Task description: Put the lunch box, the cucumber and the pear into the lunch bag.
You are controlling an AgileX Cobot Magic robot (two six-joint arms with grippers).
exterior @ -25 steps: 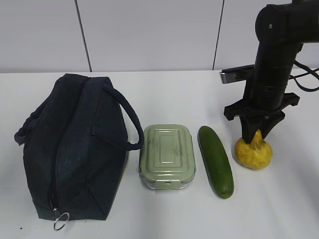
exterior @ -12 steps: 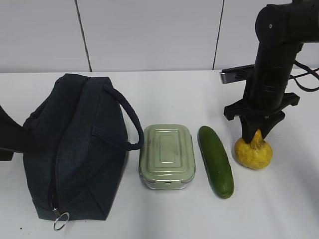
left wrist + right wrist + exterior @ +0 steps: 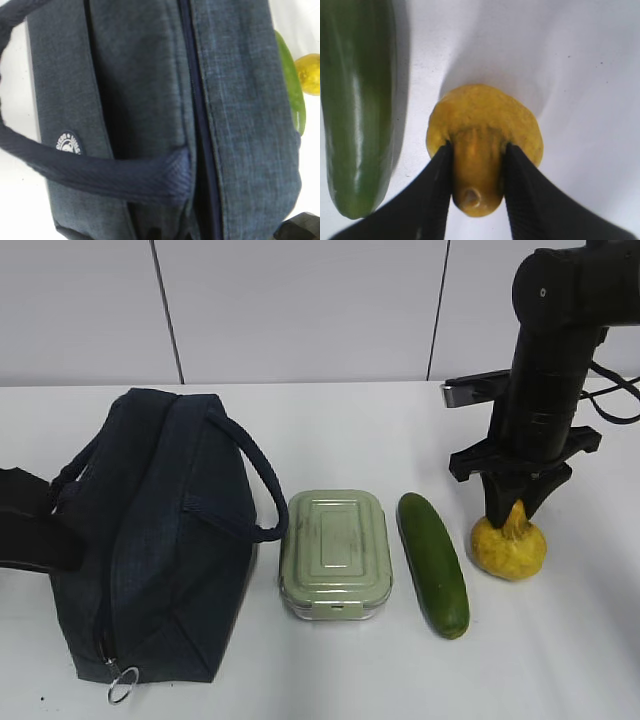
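Exterior view: white table, pale wall.

White counter, matte, evenly lit, soft shadows. Behind it a pale grey panelled wall with two dark vertical seams.

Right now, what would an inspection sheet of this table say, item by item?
Surface: white table, bare around the things.
Job's things: lunch bag unzipped at left; lunch box, cucumber and pear in a row beside it, none inside.
Clutter: nothing seen.
Grippers: right gripper closed on the pear's neck; left gripper closing on the bag's left edge.
Cables: black cables behind the right arm.
Surroundings: pale panelled wall.
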